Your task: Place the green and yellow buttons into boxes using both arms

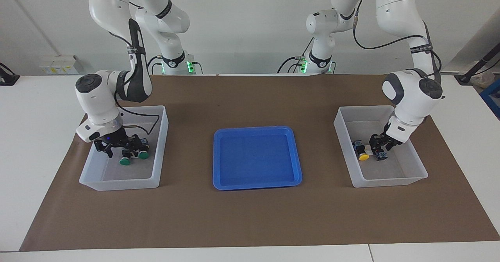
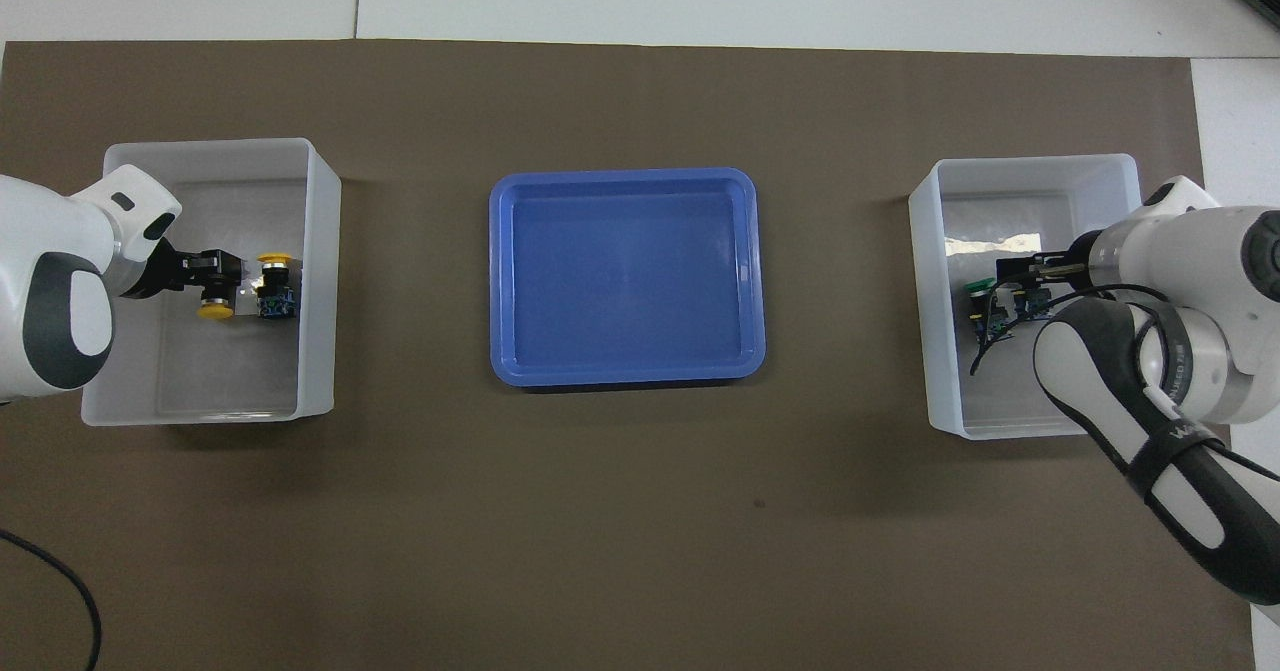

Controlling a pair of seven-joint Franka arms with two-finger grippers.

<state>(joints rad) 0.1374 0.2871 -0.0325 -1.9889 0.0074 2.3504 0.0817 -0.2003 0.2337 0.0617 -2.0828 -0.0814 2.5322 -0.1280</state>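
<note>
Two green buttons (image 1: 125, 161) (image 1: 143, 155) lie in the box (image 1: 117, 183) at the right arm's end. My right gripper (image 1: 119, 150) hangs open just above them, holding nothing. In the overhead view the right gripper (image 2: 1018, 273) covers most of them, and one green cap (image 2: 982, 287) shows. In the box (image 1: 390, 179) at the left arm's end lie two yellow buttons. One shows its cap (image 1: 364, 157). The other shows its bluish end (image 1: 382, 155), right under my left gripper (image 1: 379, 146), which stands open. Both yellow caps (image 2: 215, 309) (image 2: 273, 259) show beside the left gripper (image 2: 218, 269).
A shallow blue tray (image 1: 258, 156) with nothing in it sits mid-table between the two boxes, on a brown mat (image 1: 250, 223). Both arms reach down into their boxes, whose walls (image 2: 322, 281) (image 2: 925, 301) stand close around the grippers.
</note>
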